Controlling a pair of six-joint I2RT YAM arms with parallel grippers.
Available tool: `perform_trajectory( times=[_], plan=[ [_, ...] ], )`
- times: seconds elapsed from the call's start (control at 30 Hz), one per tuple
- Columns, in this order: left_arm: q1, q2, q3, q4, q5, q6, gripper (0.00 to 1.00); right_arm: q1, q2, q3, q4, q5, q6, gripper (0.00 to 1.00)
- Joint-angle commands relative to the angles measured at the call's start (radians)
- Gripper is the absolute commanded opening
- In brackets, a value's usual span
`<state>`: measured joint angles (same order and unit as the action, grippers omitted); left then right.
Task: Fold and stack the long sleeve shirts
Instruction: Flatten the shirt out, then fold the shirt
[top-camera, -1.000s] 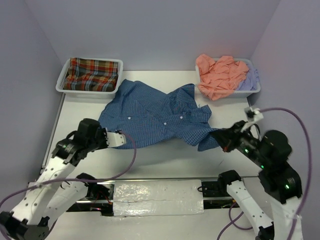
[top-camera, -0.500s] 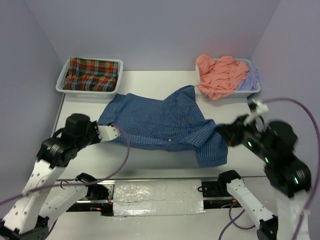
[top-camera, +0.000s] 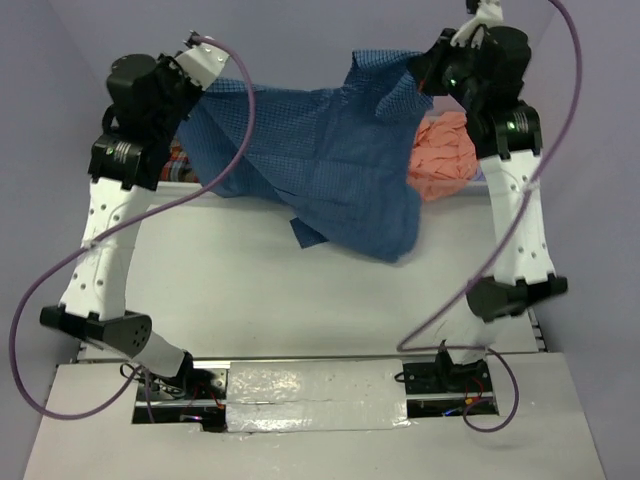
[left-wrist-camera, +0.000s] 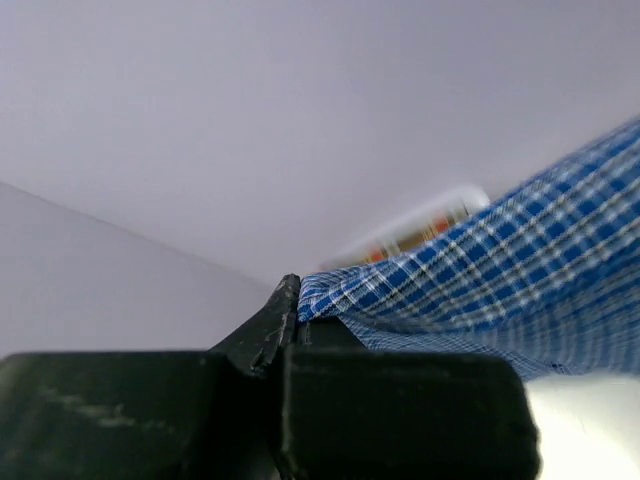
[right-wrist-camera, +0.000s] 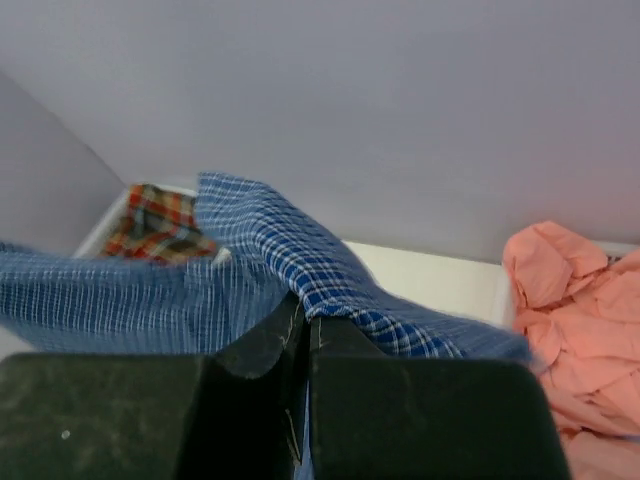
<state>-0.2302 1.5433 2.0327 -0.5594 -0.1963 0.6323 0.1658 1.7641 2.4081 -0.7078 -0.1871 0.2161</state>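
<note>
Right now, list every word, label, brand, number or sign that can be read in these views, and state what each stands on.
None: no readable text in any view.
The blue fine-checked cloth shirt shows only its weave, no legible tag.
The salmon orange cloth shirt and the red-green plaid cloth shirt show no print.
The black left gripper and right gripper bear no lettering.
The silvery strip between the arm bases is blank.

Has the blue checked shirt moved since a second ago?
Yes. The blue fine-checked cloth shirt went up off the white table, toward the far wall; it now hangs between the left hand and right hand.
</note>
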Motion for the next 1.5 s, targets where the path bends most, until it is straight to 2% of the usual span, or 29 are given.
perform_trajectory(
  times=[0.0, 0.13, 0.17, 0.27, 0.3, 0.37, 0.4, 0.43, 0.47, 0.5, 0.53, 0.6, 0.63, 0.7, 0.8, 0.93, 1.07, 1.23, 1.37, 1.47],
  plan=[
    [-0.003, -0.090, 0.008, 0.220, 0.020, -0.037, 0.00, 0.001, -0.288, -0.156, 0.429, 0.003, 0.046, 0.00],
    [-0.006, -0.184, -0.239, 0.259, 0.077, 0.033, 0.00, 0.001, -0.210, 0.024, 0.240, -0.004, -0.052, 0.00],
    [-0.006, -0.205, -0.284, 0.247, 0.084, 0.046, 0.00, 0.001, -0.212, 0.026, 0.179, -0.015, -0.073, 0.00],
    [-0.004, -0.320, -0.506, 0.246, 0.083, 0.147, 0.00, 0.001, -0.320, -0.139, 0.133, -0.025, -0.142, 0.00],
    [-0.004, -0.386, -0.564, 0.243, 0.065, 0.208, 0.00, 0.001, -0.372, -0.300, 0.142, -0.032, -0.159, 0.00],
    [-0.003, -0.487, -0.711, 0.216, 0.058, 0.295, 0.00, 0.001, -0.544, -0.482, 0.194, -0.044, -0.167, 0.00],
    [-0.003, -0.518, -0.754, 0.157, 0.057, 0.320, 0.00, 0.001, -0.613, -0.656, 0.214, -0.049, -0.167, 0.00],
    [-0.001, -0.549, -0.819, 0.117, 0.067, 0.342, 0.00, 0.001, -0.737, -0.735, 0.232, -0.051, -0.165, 0.00],
    [-0.003, -0.605, -0.844, 0.074, 0.075, 0.363, 0.00, 0.001, -0.794, -0.804, 0.232, -0.054, -0.164, 0.00],
    [-0.001, -0.630, -0.883, -0.035, 0.086, 0.407, 0.00, 0.001, -0.852, -0.922, 0.225, -0.061, -0.162, 0.00],
    [-0.003, -0.656, -0.899, -0.092, 0.116, 0.429, 0.00, 0.001, -0.953, -0.976, 0.188, -0.115, -0.162, 0.00],
    [-0.001, -0.719, -0.925, -0.205, 0.155, 0.475, 0.00, 0.001, -1.044, -1.108, 0.139, -0.213, -0.150, 0.00],
    [-0.003, -0.735, -0.946, -0.314, 0.172, 0.492, 0.00, 0.004, -1.125, -1.151, 0.101, -0.292, -0.140, 0.00],
    [-0.003, -0.762, -0.983, -0.425, 0.199, 0.524, 0.00, 0.005, -1.227, -1.248, 0.047, -0.334, -0.120, 0.00],
    [-0.006, -0.778, -1.031, -0.468, 0.213, 0.514, 0.00, 0.003, -1.310, -1.308, -0.028, -0.341, -0.122, 0.00],
    [-0.004, -0.785, -1.091, -0.580, 0.250, 0.555, 0.02, 0.003, -1.330, -1.287, -0.192, -0.457, -0.155, 0.00],
    [-0.004, -0.796, -1.151, -0.596, 0.224, 0.581, 0.05, 0.011, -1.321, -1.241, -0.279, -0.427, -0.193, 0.00],
    [-0.006, -0.781, -1.174, -0.582, 0.258, 0.578, 0.06, 0.009, -1.299, -1.308, -0.211, -0.459, -0.184, 0.00],
    [-0.006, -0.752, -1.219, -0.484, 0.248, 0.509, 0.05, 0.008, -1.241, -1.426, -0.083, -0.436, -0.126, 0.00],
    [-0.004, -0.700, -1.258, -0.383, 0.216, 0.451, 0.05, 0.012, -1.171, -1.466, 0.025, -0.317, -0.080, 0.00]
  ],
)
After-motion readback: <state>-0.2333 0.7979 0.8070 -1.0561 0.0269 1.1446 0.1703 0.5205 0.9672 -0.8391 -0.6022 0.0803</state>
